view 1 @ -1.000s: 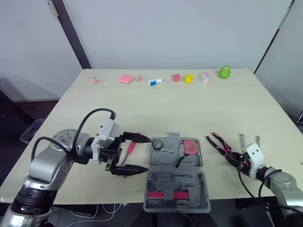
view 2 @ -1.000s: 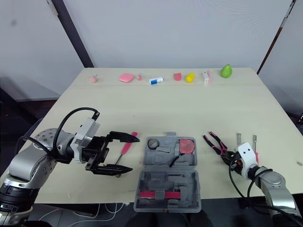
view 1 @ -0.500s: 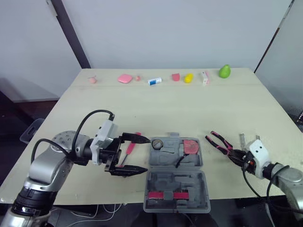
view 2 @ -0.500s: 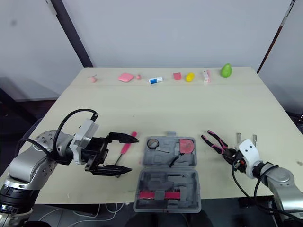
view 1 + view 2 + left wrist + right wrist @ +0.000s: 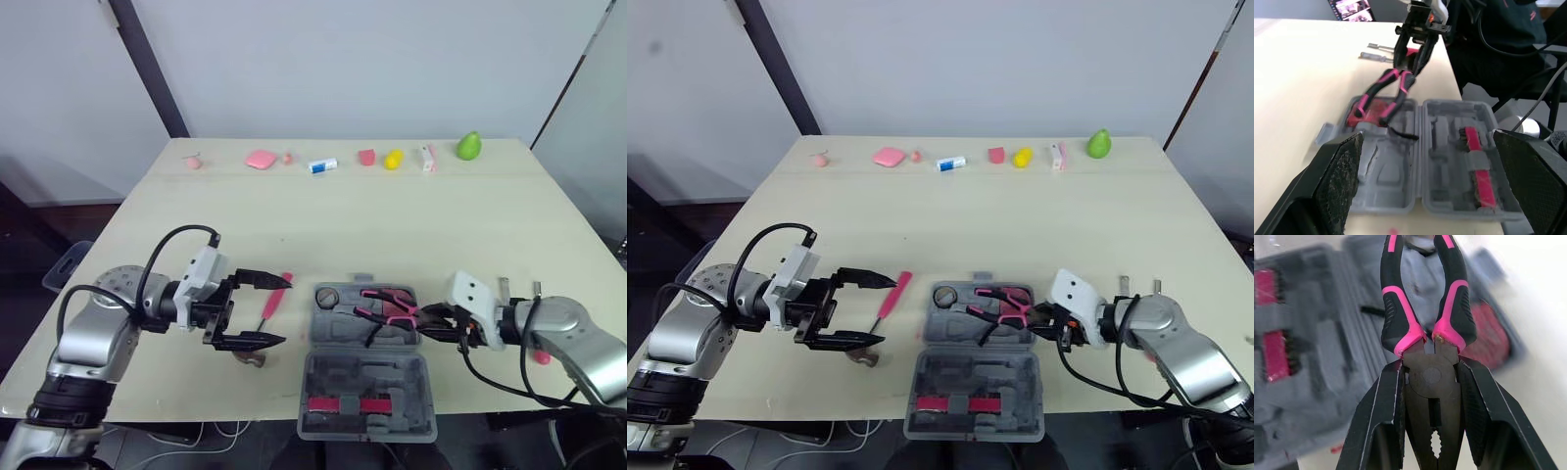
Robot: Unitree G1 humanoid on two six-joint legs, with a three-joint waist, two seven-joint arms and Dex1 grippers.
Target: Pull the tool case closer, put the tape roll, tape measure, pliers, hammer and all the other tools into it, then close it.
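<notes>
The grey tool case [image 5: 333, 377] lies open near the table's front edge. A tape roll [image 5: 327, 297] and a red tape measure [image 5: 400, 310] sit in its far half. My right gripper [image 5: 434, 321] is shut on the head of the pink-and-black pliers [image 5: 1396, 313]. It holds them low over that half, with their handles [image 5: 382, 297] pointing left. My left gripper [image 5: 281, 309] stands wide open just left of the case. A pink-handled hammer [image 5: 271, 304] lies on the table between its fingers. Its brownish head [image 5: 249, 358] lies by the lower finger.
Two small metal bits [image 5: 502, 287] lie on the table behind my right arm. Small items line the far edge, among them a pink pad [image 5: 260, 159], a blue-and-white tube [image 5: 321, 165] and a green pear [image 5: 469, 147]. The wide middle of the table is bare.
My right gripper has carried the pliers left from the table's right side to over the case. My left gripper has drawn back a little to the left, still open.
</notes>
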